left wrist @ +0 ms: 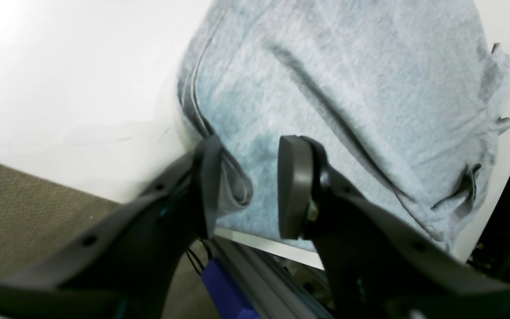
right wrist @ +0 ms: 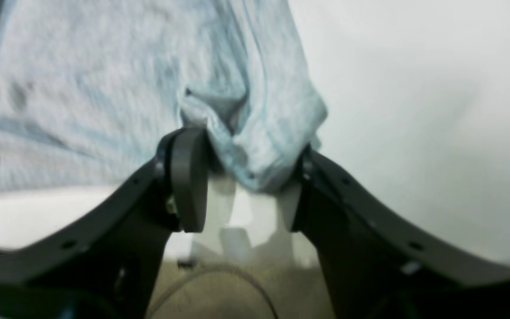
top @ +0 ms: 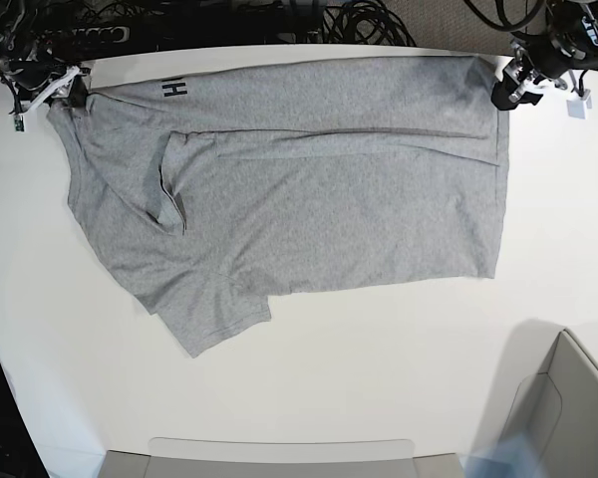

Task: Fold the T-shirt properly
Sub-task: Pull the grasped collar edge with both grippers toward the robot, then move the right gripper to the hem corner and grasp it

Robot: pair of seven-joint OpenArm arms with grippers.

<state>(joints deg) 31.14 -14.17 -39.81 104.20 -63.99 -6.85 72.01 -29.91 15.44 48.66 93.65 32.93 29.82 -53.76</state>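
Base overhead — whole T-shirt (top: 299,189), wrists close, opposite corners

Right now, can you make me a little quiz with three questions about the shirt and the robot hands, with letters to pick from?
1. Where does the T-shirt lie?
A. Spread on the white table
B. In a basket
C. Hanging on a hook

2. What colour is the T-shirt?
A. Red
B. Grey
C. Green

3. How does the left gripper stand?
A. Shut tight on a sleeve
B. Open, with shirt cloth between its jaws
C. Holding a cup

Answers:
1. A, because the base view shows the shirt laid out across the white tabletop, with its far edge folded over.
2. B, because every view shows heather-grey cloth, with a few black letters near one end.
3. B, because the left wrist view shows a clear gap between the two pads, with a loop of hem beside one of them.
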